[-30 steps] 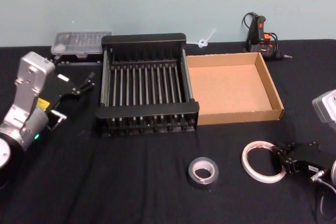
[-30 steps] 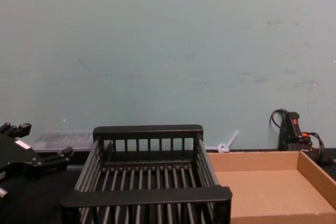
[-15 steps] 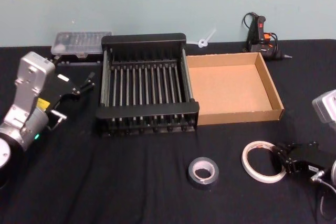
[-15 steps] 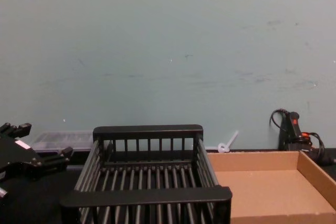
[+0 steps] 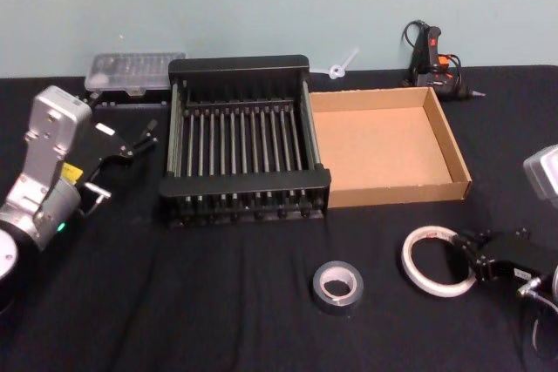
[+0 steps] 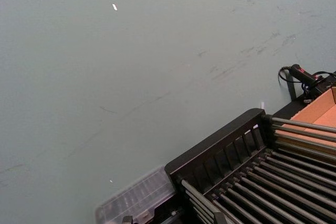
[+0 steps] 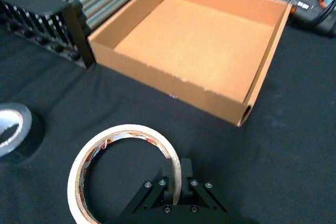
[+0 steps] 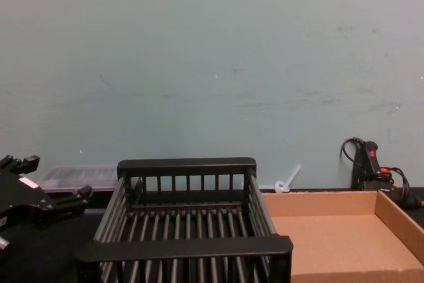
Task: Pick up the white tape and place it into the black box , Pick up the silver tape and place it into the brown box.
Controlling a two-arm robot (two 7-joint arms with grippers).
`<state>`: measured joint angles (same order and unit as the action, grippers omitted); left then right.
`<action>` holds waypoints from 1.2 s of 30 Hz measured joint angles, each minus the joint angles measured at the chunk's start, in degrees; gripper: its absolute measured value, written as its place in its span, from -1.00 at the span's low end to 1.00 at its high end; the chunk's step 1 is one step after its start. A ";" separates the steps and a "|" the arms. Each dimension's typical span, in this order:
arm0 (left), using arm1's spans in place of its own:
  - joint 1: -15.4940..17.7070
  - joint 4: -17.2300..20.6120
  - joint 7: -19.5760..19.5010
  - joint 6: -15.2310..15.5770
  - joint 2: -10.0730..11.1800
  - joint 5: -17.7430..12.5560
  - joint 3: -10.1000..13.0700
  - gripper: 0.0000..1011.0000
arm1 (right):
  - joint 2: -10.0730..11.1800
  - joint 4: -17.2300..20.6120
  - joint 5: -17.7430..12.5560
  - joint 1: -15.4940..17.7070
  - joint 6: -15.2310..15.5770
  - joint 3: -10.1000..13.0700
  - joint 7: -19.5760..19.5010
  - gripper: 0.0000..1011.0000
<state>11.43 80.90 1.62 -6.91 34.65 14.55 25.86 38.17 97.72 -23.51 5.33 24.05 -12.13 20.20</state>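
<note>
On black cloth table (image 5: 218, 302), right claw (image 7: 177, 184) clamped on white tape (image 7: 89, 161), left claw (image 5: 144, 138) apart, teal wall (image 8: 212, 64) behind

Black cloth (image 5: 218, 302) covers the table, clear plastic case (image 5: 135, 71) far left by the teal wall (image 8: 212, 64), black-and-orange tool (image 5: 433, 57) with a cord far right.

A pale blue-green wall (image 8: 218, 64) (scuffed with faint streaks and small white flecks) rises directly behind the black-clothed table (image 5: 218, 302); the cloth reaches right up to the wall's foot.
</note>
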 joint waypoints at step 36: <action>0.00 0.00 0.00 0.00 0.00 0.00 0.00 0.98 | -7.56 -4.62 4.38 -14.51 -6.10 -4.27 -0.52 -0.81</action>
<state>11.43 80.90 1.62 -6.91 34.64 14.55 25.86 30.60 93.10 -19.14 -9.19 17.95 -16.40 19.67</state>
